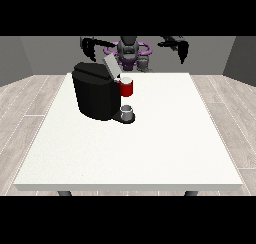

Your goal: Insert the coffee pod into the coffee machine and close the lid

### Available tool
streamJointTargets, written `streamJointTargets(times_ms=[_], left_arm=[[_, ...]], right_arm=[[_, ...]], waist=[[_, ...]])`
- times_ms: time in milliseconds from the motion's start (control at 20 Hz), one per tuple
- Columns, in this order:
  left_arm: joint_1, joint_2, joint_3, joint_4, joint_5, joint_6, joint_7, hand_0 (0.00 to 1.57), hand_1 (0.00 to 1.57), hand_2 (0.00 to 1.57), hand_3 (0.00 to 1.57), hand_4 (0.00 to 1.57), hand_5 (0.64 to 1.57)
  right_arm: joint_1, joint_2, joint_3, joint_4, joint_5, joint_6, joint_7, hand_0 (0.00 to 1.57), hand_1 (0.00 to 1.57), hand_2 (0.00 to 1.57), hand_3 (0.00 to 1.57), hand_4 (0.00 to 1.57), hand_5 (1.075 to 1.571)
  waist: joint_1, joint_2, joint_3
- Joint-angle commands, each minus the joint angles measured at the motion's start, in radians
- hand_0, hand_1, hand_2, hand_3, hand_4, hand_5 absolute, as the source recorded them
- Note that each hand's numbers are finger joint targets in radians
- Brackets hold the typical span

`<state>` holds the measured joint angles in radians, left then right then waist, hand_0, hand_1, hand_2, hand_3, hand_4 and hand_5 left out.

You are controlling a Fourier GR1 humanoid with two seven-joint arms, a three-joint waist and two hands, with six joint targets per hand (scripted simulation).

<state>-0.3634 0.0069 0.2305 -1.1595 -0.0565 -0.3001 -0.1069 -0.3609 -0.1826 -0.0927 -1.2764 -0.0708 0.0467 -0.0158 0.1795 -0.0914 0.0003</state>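
Note:
The black coffee machine point(95, 95) stands on the white table point(150, 148), left of the middle. Its grey lid point(110, 66) is tilted up and open. Below the lid sits the red pod holder point(127, 88), and a small grey cup point(127, 112) rests on the machine's base. A small grey shape beyond the table's far edge is part of the robot's body. The hand at the view's left point(90, 46) and the hand at the view's right point(180, 48) hang raised above the far edge, fingers relaxed and pointing down, holding nothing.
The robot's torso point(128, 49) is behind the table's far edge. The table's near edge point(130, 187) runs across the view's bottom. A wooden floor surrounds the table.

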Motion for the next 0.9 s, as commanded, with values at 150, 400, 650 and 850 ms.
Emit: streamJointTargets(times_ms=[150, 400, 650, 850], left_arm=[[0.07, 0.028, -0.04, -0.111, 0.004, 0.062, -0.013, 0.0, 0.0, 0.0, 0.0, 0.0, 1.571], [0.123, 0.046, -0.044, -0.163, 0.053, 0.032, 0.0, 0.0, 0.0, 0.0, 0.0, 0.0, 1.571], [0.135, 0.043, -0.063, -0.227, 0.059, 0.082, 0.053, 0.0, 0.0, 0.0, 0.0, 0.0, 1.571], [0.086, 0.1, 0.007, -0.174, 0.102, 0.083, 0.035, 0.0, 0.0, 0.0, 0.0, 0.0, 1.571]], right_arm=[[-0.136, 0.001, -0.008, 0.074, 0.006, 0.01, -0.003, 0.0, 0.0, 0.0, 0.0, 0.0, 1.571], [-0.152, -0.012, -0.01, 0.139, 0.018, 0.043, -0.026, 0.0, 0.0, 0.0, 0.0, 0.0, 1.571], [-0.2, 0.013, 0.015, 0.177, 0.062, 0.024, -0.037, 0.0, 0.0, 0.0, 0.0, 0.0, 1.571], [-0.229, 0.044, 0.032, 0.157, 0.06, 0.024, -0.002, 0.0, 0.0, 0.0, 0.0, 0.0, 1.571]], waist=[[-0.038, 0.088, -0.0003], [-0.043, 0.106, -0.0003], [-0.056, 0.105, -0.0003], [-0.095, 0.131, -0.0004]])
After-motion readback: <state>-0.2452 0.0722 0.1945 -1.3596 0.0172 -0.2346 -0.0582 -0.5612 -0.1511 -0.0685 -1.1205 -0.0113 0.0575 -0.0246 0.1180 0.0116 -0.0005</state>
